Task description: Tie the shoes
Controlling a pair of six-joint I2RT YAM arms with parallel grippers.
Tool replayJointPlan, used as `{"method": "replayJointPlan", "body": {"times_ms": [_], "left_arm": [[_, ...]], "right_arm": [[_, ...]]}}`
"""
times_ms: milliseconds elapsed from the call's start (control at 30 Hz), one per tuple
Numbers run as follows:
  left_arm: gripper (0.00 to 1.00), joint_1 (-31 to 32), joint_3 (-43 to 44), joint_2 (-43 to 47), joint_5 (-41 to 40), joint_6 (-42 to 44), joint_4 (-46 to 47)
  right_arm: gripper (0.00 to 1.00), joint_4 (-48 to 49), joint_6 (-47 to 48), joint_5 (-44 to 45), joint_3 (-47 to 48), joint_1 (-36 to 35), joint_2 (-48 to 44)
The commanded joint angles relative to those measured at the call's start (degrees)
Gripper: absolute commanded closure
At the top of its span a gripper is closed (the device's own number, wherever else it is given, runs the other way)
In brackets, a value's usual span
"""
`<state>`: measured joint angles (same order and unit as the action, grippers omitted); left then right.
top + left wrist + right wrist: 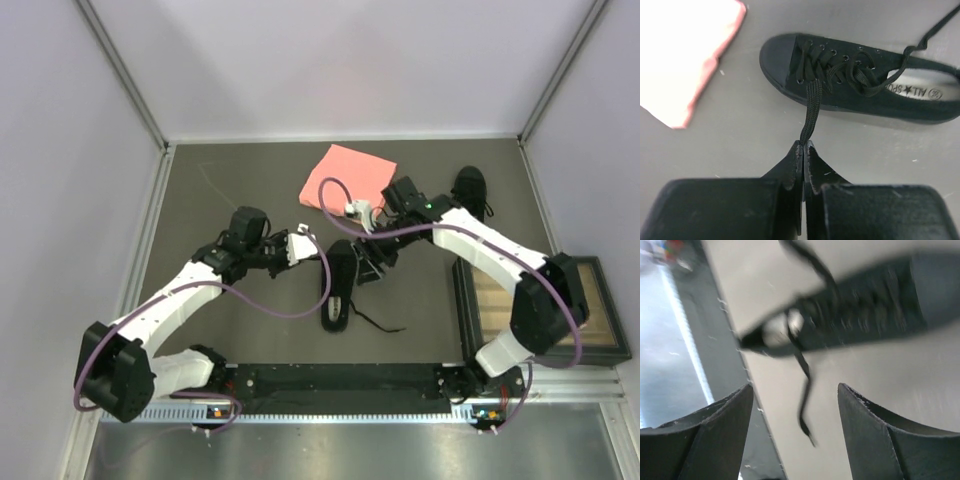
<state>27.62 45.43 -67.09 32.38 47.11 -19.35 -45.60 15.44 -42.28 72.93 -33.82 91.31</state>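
One black shoe [340, 285] lies mid-table with its toe towards the back and its pale insole showing. In the left wrist view [860, 75] its laces are loosely crossed. My left gripper [306, 243] [804, 146] is shut on a lace end [811, 107] drawn taut from the eyelets near the toe. My right gripper [374, 262] [795, 390] is open just right of the shoe, above the blurred shoe [850, 310], with a loose lace end [805, 405] lying on the table below, untouched. The second black shoe [471, 190] lies at the back right.
A pink folded cloth [348, 178] [685, 55] lies behind the shoe. A shallow box with pale slats [545, 310] stands at the right edge. White walls enclose the dark table [230, 200]. A metal rail [340, 380] runs along the front.
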Motion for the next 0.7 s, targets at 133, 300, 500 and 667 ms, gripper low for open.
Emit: {"method": "replayJointPlan", "body": {"times_ms": [133, 300, 500, 667], "left_arm": [[1.0, -2.0, -2.4, 1.2, -0.1, -20.7, 4.2], [1.0, -2.4, -3.9, 1.0, 0.0, -29.3, 5.6], [1.0, -3.3, -4.5, 0.8, -1.3, -35.8, 6.8], [1.0, -3.7, -4.2, 0.7, -0.9, -38.3, 7.0]], "right_arm": [[0.39, 5.6, 8.6, 17.0, -20.5, -0.5, -16.4], [0.44, 4.6, 13.6, 18.7, -26.2, -3.8, -18.9], [0.45, 8.2, 12.6, 23.7, -29.9, -12.7, -17.8], [0.47, 11.7, 11.3, 28.4, -30.0, -15.0, -12.0]]}}
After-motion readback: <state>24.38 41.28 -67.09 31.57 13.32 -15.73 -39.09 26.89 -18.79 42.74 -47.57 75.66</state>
